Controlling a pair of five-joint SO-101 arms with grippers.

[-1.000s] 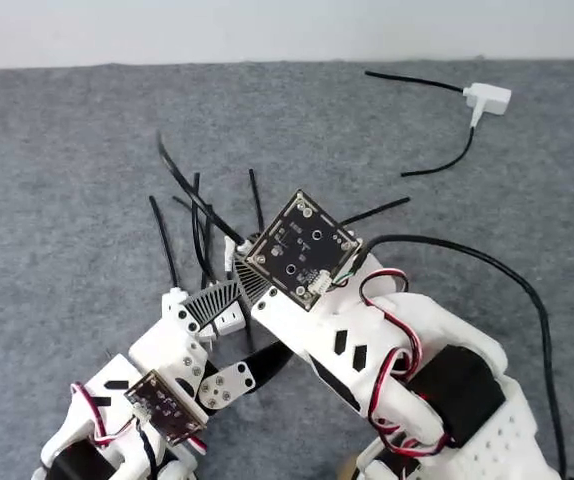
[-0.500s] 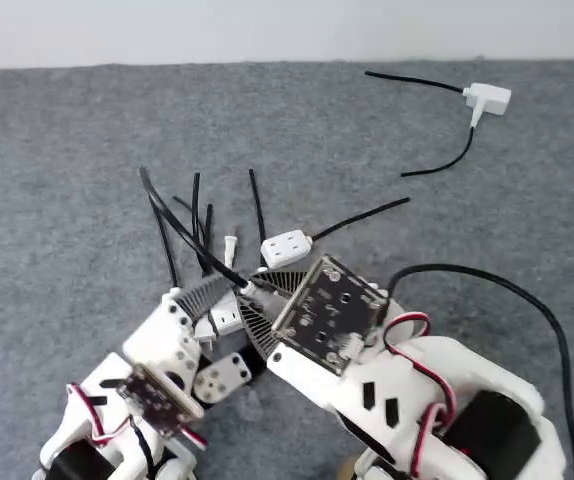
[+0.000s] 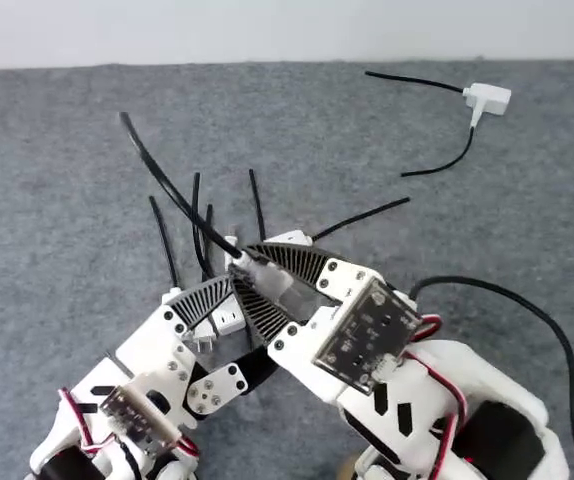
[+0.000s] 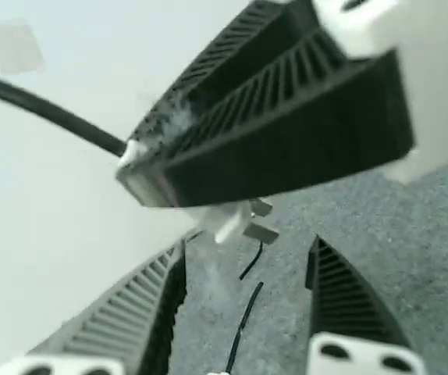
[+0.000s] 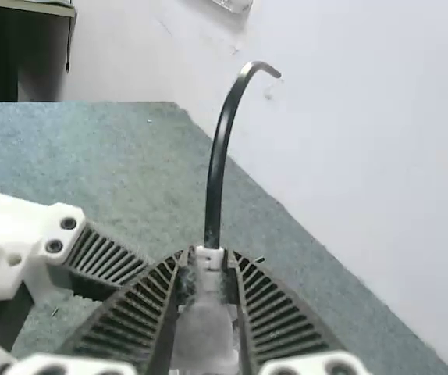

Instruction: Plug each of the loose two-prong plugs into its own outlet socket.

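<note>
Black-corded white plug (image 5: 202,324): clamped in right tool (image 5: 206,269), held up near frame centre, cord swung to upper left. Left tool (image 3: 215,312) open alongside. Outlet socket (image 3: 289,238) just beyond; insertion pending.

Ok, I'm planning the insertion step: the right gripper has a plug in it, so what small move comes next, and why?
Probably bring the plug to the open left gripper to be regripped, as its prongs point back towards the palm of the right gripper. The gripper is shut on the plug, the prongs are bare and in no socket, and the left gripper is open.
</note>
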